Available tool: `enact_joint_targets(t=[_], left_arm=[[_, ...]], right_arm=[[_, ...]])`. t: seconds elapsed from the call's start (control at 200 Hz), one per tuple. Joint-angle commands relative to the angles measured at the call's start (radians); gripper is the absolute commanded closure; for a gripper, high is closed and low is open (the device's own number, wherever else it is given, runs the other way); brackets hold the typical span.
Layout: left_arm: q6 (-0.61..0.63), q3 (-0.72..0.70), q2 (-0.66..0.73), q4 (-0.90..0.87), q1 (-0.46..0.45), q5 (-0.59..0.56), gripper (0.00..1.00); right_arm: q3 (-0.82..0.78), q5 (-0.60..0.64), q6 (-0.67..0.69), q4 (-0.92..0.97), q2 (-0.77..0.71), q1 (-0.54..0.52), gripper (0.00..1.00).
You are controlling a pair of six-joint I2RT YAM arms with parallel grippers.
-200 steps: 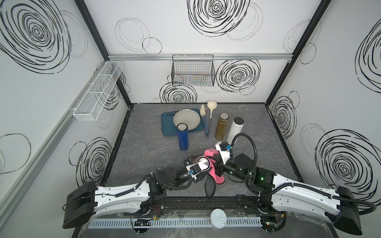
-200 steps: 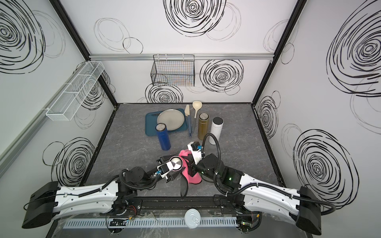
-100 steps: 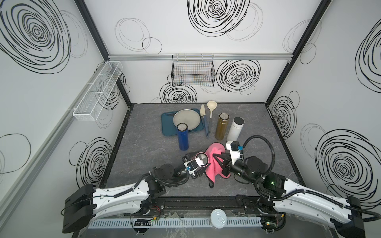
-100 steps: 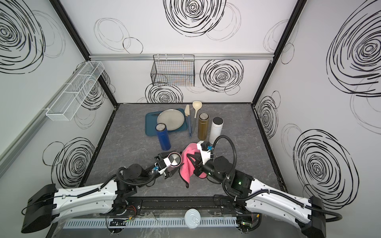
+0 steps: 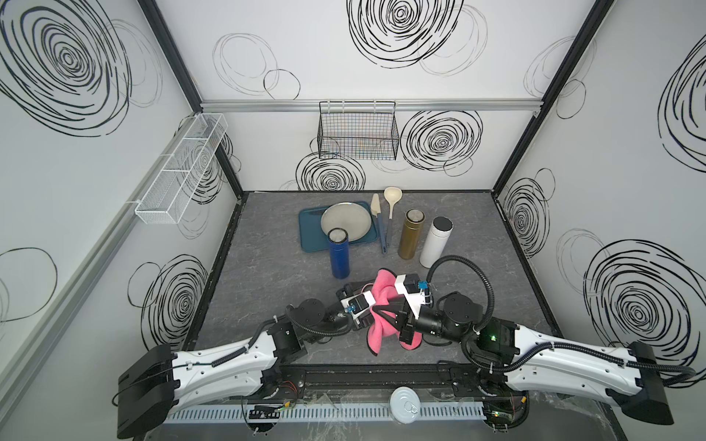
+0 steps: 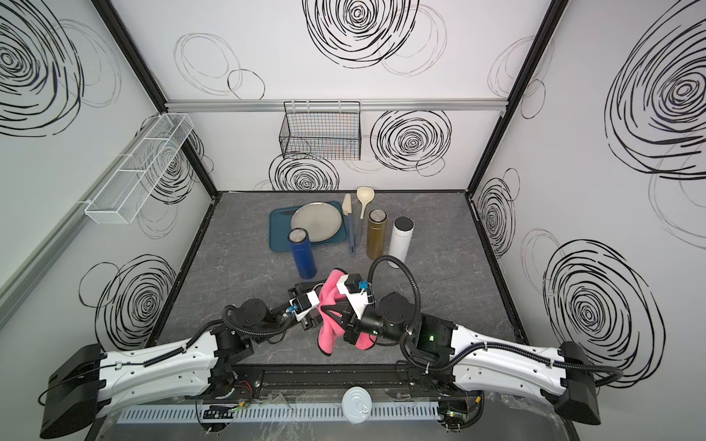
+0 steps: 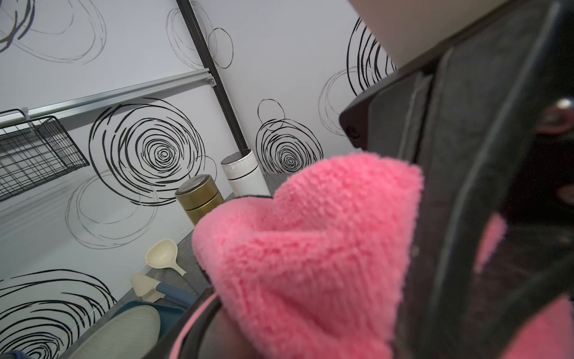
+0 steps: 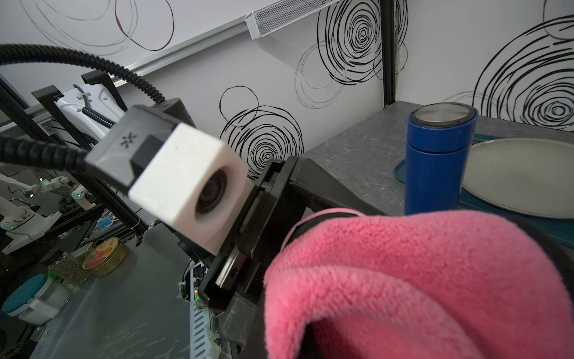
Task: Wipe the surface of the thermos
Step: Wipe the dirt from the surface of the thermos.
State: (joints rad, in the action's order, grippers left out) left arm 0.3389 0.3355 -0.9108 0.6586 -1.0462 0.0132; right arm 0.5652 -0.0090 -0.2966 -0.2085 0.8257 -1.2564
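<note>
A black thermos with a pink ring [image 7: 198,323] [image 8: 306,228] lies in my left gripper [image 5: 365,307] [image 6: 309,305], which is shut on it above the table's front middle. A fluffy pink cloth [image 5: 384,290] [image 6: 332,292] [image 7: 310,248] [image 8: 403,273] is draped over the thermos and hides its top and most of its body; in both top views the thermos does not show. From the right, my right gripper [image 5: 393,320] [image 6: 345,322] is shut on the cloth and presses it against the thermos. The cloth's loose ends hang toward the table.
Behind the grippers stand a blue flask [image 5: 339,254], a gold flask [image 5: 410,233] and a white flask [image 5: 435,242]. A teal tray [image 5: 309,236] carries a grey plate [image 5: 345,221], with a spatula [image 5: 378,221] and ladle [image 5: 391,202] beside it. A wire basket [image 5: 357,130] hangs on the back wall.
The right gripper has carried the pink cloth left and up, over the thermos. Its silver top, visible earlier, is now covered. The left gripper has stayed nearly still.
</note>
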Motion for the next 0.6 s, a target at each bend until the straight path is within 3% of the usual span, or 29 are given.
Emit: enact_joint_targets(t=[0.0,0.23,0.465,0.595], left_arm=[[0.055,0.053,0.008,0.14,-0.039,0.135,1.0],[0.082,0.063,-0.007,0.136,-0.06,0.153,1.0],[0.031,0.074,-0.022,0.167,-0.046,0.021,1.0],[0.001,0.062,-0.007,0.197,-0.027,-0.004,1.0]], right_arm=[[0.034,0.06,-0.023,0.026,-0.011,0.01,1.0],[0.075,0.062,-0.107,0.147,0.035,0.124,1.0],[0.073,-0.006,-0.004,0.103,0.115,-0.037,1.0],[0.052,0.041,-0.013,0.11,0.083,-0.043,1.0]])
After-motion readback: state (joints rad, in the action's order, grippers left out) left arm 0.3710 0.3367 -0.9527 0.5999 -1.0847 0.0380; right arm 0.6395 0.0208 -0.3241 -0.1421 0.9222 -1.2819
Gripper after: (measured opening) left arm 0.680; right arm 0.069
